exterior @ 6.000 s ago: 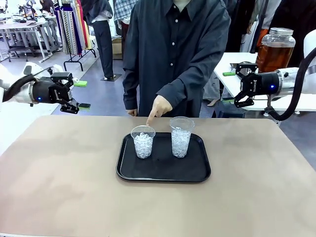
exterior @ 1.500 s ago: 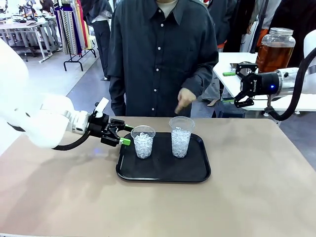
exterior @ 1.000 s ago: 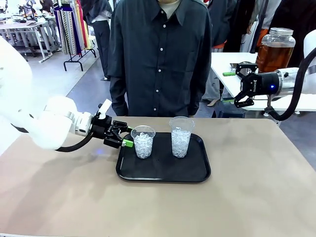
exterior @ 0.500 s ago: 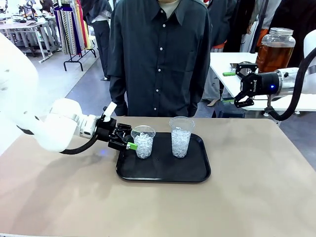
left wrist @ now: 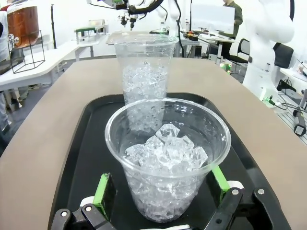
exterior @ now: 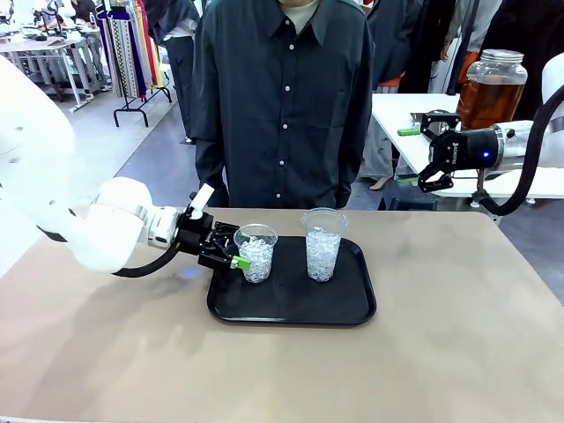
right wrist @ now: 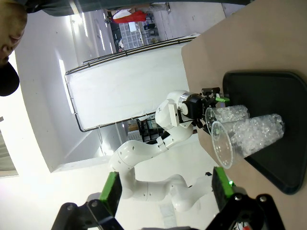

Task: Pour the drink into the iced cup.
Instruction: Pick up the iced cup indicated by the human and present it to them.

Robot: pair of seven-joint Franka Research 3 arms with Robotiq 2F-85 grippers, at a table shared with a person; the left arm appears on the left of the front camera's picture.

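Over at the far right, behind the right arm, the drink [exterior: 490, 104] sits amber-brown in a big clear jar [exterior: 492, 77] with a metal lid, up on a white side table [exterior: 401, 115] and well apart from the cups. From the left wrist view you can spot the same jar [left wrist: 20, 24] in the top left corner, resting in a black wire stand. The shorter iced cup [exterior: 256, 253] stands upright on the left part of a black tray [exterior: 291, 310], more than half full of ice cubes, no liquid in it as far as I can see. Just beside it on the right is a taller cup [exterior: 322, 244], also upright and packed with ice. The left gripper [exterior: 236, 248] reaches in low from the left with its fingers spread wide, and the shorter iced cup [left wrist: 168, 160] sits right between the two green pads [left wrist: 103, 189]; that pad looks a bit apart from the cup wall, while the other one is too close to call. The right gripper [exterior: 424, 152] hangs in the air off past the desk [exterior: 441, 361], near the side table, fingers apart and holding nothing. A person [exterior: 282, 97] in a dark button shirt stands at the far edge of the desk, straight behind the tray.
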